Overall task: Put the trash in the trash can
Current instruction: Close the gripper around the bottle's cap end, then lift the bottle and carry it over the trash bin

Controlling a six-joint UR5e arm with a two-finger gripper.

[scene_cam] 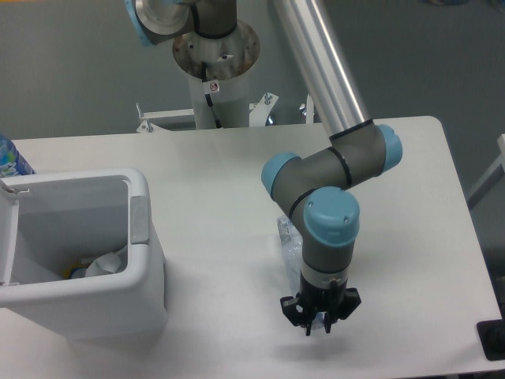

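The trash can stands at the table's left, open at the top. Inside it lies a crumpled white wrapper. The crushed clear plastic bottle is held in my gripper at centre right, mostly hidden under my wrist. My gripper points straight down near the table's front edge, at the bottle's near end. Something pale and bluish shows between the fingers. The jaws look partly closed on it.
A bright blue bottle pokes in at the far left edge, behind the trash can. The arm's base column stands behind the table. A dark object sits at the lower right corner.
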